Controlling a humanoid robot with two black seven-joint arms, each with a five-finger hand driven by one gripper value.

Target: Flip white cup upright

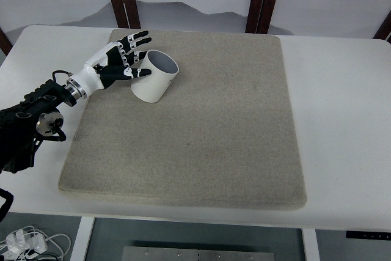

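- The left hand's fingers [129, 46] were spread and only slightly bent, gripping nothing; the thumb reached toward the side of the white cup [155, 76] and seemed to touch it, though the contact was hard to confirm.
- The left hand [120, 59], white with black joints, was just beside the cup on its left, over the far left corner of the beige mat [201, 145].
- Its black forearm ran from the hand off the mat's left edge.
- The white cup sat on the far left part of the mat, tilted, with its open mouth facing up and away from the hand and its grey inside showing.
- The mat lay flat on the white table [342, 120], covering most of its middle.
- A bundle of white cables [27, 242] lay on the floor below the table's near left corner.
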